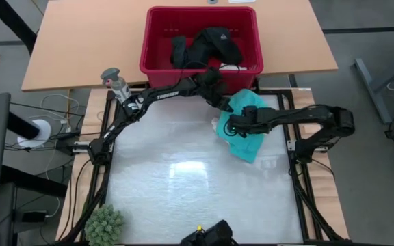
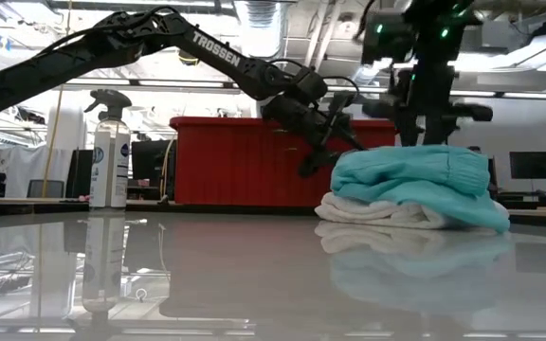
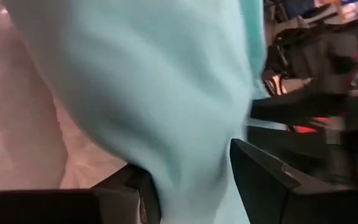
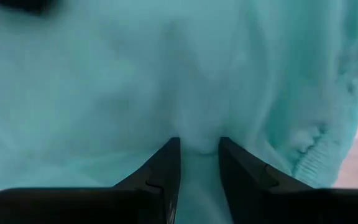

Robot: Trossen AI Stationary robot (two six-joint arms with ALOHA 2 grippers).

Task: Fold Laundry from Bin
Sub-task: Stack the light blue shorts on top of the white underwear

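**Both grippers at the turquoise shirt**

White table (image 1: 183, 184) carries the turquoise shirt (image 1: 246, 131) far right, before the red bin (image 1: 200, 41). Right gripper (image 4: 199, 163) is part open just above its fabric; left gripper (image 3: 191, 180) fingers stand apart around a fold.

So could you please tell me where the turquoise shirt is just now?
In the high view the turquoise shirt lies on the table's right side, just in front of the red bin, on a white garment.
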